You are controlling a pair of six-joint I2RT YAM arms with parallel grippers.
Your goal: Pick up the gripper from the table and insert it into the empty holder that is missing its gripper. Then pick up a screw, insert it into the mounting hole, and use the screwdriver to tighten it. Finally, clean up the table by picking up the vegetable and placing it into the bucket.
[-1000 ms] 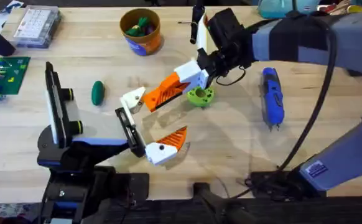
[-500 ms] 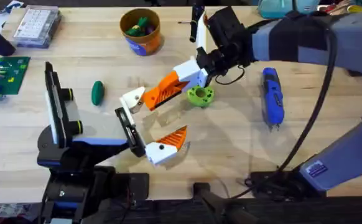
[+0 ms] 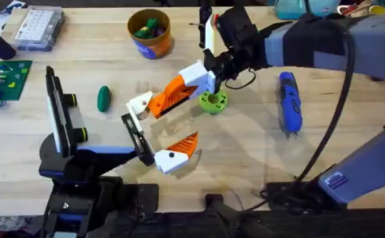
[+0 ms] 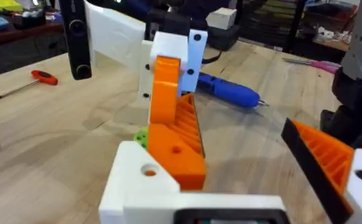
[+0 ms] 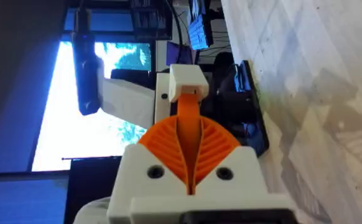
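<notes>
A: What's on the far-left side of the counter?
B: Clear plastic parts box at far-left corner, green circuit board just nearer than it, at the left edge.
A: Mid?
B: Lime-green round disc w/ holes.
A: Right side?
B: Blue screwdriver, lying flat, well apart from disc. Red-handled tool lies on the wood in left wrist view.

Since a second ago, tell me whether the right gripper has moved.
Yes. The right gripper has shifted slightly toward the bucket and away from the lime-green disc, which lies fixed on the table.
</notes>
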